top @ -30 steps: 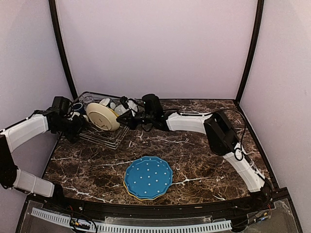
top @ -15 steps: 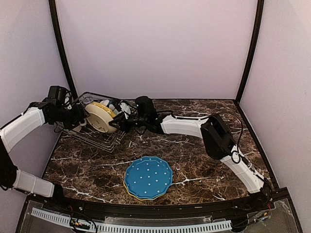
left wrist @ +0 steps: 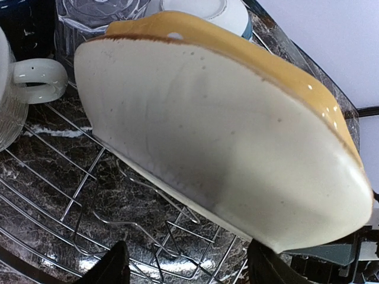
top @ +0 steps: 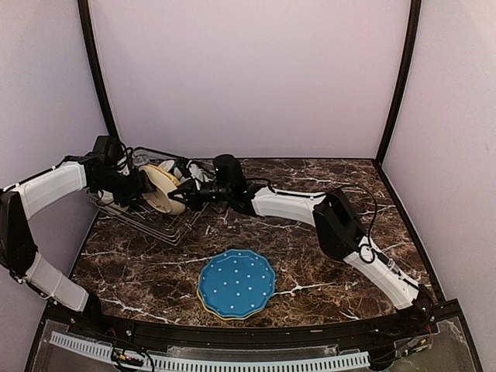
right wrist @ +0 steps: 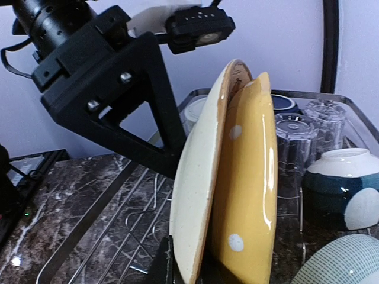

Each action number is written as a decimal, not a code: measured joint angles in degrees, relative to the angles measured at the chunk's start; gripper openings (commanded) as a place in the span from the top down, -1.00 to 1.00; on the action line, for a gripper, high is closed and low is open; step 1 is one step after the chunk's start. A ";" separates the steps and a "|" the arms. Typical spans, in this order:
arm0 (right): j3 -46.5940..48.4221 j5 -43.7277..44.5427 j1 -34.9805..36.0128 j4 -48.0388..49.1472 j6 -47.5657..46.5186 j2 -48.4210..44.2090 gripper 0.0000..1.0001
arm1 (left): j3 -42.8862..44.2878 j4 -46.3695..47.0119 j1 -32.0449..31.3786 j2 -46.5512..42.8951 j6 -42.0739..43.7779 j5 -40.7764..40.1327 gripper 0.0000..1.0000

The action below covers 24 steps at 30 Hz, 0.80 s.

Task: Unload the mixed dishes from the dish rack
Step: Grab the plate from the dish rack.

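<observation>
In the dish rack (top: 147, 217), at the far left of the surface (top: 294, 260): a yellow plate (right wrist: 249, 177) standing on edge. Cream underside turned toward the left wrist camera, white-dotted face turned toward the rest of the load.

Alongside it in the same rack: a cream mug (left wrist: 35, 80), a glass tumbler (right wrist: 290, 148), a dark blue mug (right wrist: 284, 103) and a white bowl (right wrist: 340, 160) with a dark band round its side.

Off the rack, near the front of the surface: a blue plate (top: 236, 283) lying flat on top of another plate, seen only as a yellowish rim.

Right jaws clamped on the lower rim of the yellow plate, one finger (right wrist: 164, 266) against the cream back.

Left jaws wide apart, gripping nothing, just short of the plate's underside and above the rack's wire grid.
</observation>
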 measured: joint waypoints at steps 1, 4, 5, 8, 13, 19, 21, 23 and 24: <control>0.00 -1.97 -0.15 0.02 1.03 0.02 1.00 | 0.04 -0.68 -0.09 0.13 0.35 0.11 -0.37; -0.07 -4.44 -0.02 0.31 2.34 0.00 1.00 | 0.07 -2.36 -0.09 0.37 1.25 0.44 -0.38; -0.44 -4.85 -0.02 0.79 2.73 -0.11 1.00 | 0.07 -2.40 -0.09 0.44 1.42 0.63 -0.39; -4.52 -5.11 -0.04 4.44 4.83 -1.88 1.00 | 0.07 -2.45 -0.20 0.44 1.90 1.40 -0.43; -8.02 -5.84 -0.17 7.76 9.64 -3.67 1.00 | 0.07 -2.58 -0.35 0.26 2.23 2.51 -0.49; -8.39 -5.92 -0.70 10.10 15.43 -3.74 1.00 | 0.04 -1.42 -0.66 -3.93 1.79 2.80 -0.59; -8.70 -5.88 -0.87 10.91 17.42 -3.87 1.00 | 0.04 -1.40 -0.68 -6.58 1.68 2.67 -0.60; -8.72 -5.73 -0.98 11.56 19.10 -3.87 1.00 | 0.04 -1.36 -0.68 -9.31 1.62 2.27 -0.62; -8.72 -5.60 -1.01 11.89 20.04 -3.87 1.00 | 0.04 -1.33 -0.68 -10.38 1.62 2.12 -0.62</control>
